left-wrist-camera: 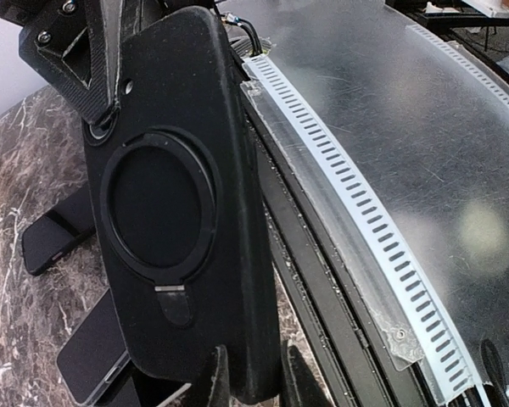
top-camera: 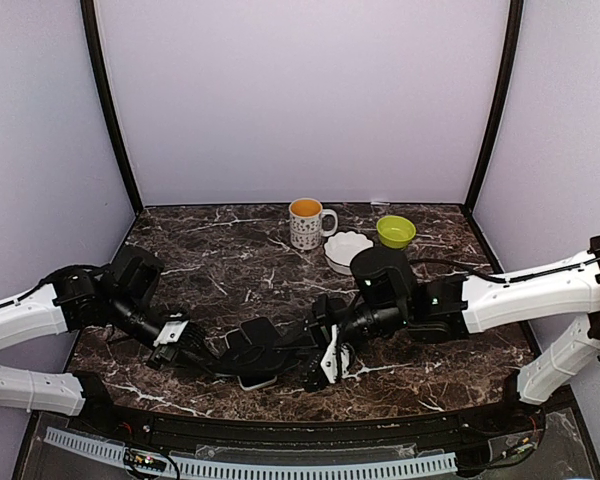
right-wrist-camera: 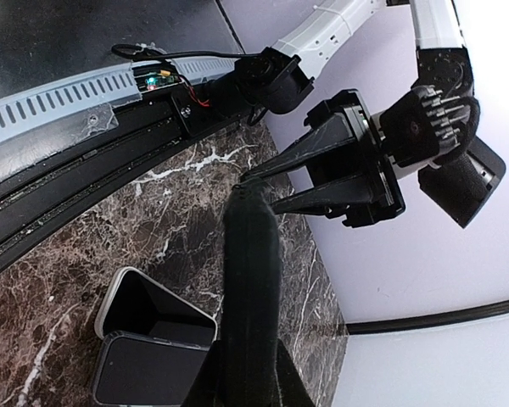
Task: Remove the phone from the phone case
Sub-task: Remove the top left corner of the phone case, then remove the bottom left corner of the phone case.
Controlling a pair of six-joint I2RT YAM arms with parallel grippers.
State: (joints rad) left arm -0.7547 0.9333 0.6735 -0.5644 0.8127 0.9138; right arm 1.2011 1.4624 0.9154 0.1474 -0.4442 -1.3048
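Both arms meet over the front middle of the marble bench (top-camera: 210, 250), sharing a black case (left-wrist-camera: 182, 195) held clear of the surface. The left end effector (right-wrist-camera: 248, 180) is clamped on one end of the case, its two tapered fingers converging on the edge. The right end effector (right-wrist-camera: 246, 383) grips the opposite end, with a finger pressed to either side. The left wrist view shows the case's back, where a round ring (left-wrist-camera: 157, 199) lies folded flat. The right wrist view shows the case edge-on as a thick dark strip. Neither angle reveals whether anything sits inside it. A pale-rimmed phone (right-wrist-camera: 153, 309) lies flat on the bench below the case, screen side up and dark. A second dark slab (right-wrist-camera: 144, 371) lies beside it, and whether the two touch cannot be told. Well behind the arms, near the back wall, stand a patterned mug (top-camera: 306, 222) with an orange inside, a white dish (top-camera: 348, 248) and a green bowl (top-camera: 396, 231), all apart from the action.
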